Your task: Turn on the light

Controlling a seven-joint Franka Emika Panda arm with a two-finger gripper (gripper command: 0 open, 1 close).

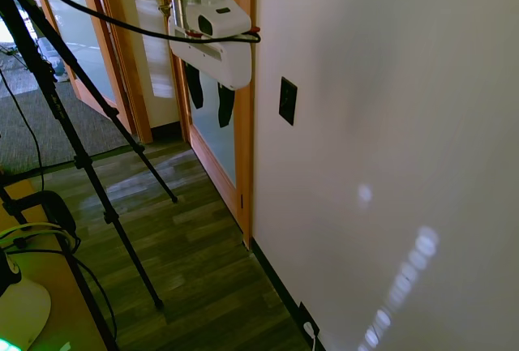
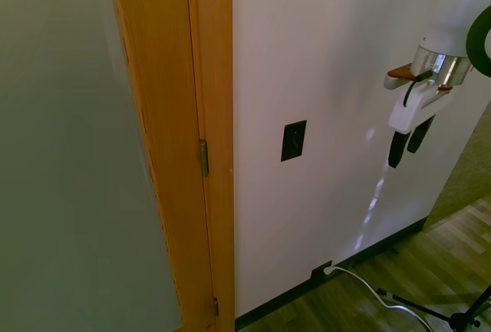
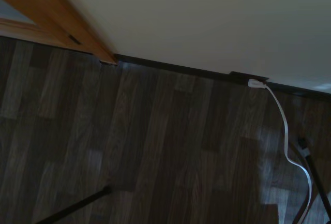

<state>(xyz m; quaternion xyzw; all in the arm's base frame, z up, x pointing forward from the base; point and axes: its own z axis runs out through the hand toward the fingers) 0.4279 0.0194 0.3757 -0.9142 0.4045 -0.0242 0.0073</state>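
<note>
gripper (image 1: 208,94) points down, fingers parted, empty | clear of switch (image 1: 287,100) on wall (image 1: 389,124)

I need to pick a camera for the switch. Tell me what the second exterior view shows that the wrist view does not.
Only the second exterior view shows the black switch plate on the wall and the claw, hanging apart from it. Only the wrist view shows the wide spread of wood floor. Both show the door frame, the low outlet plate and its white cord.
</note>
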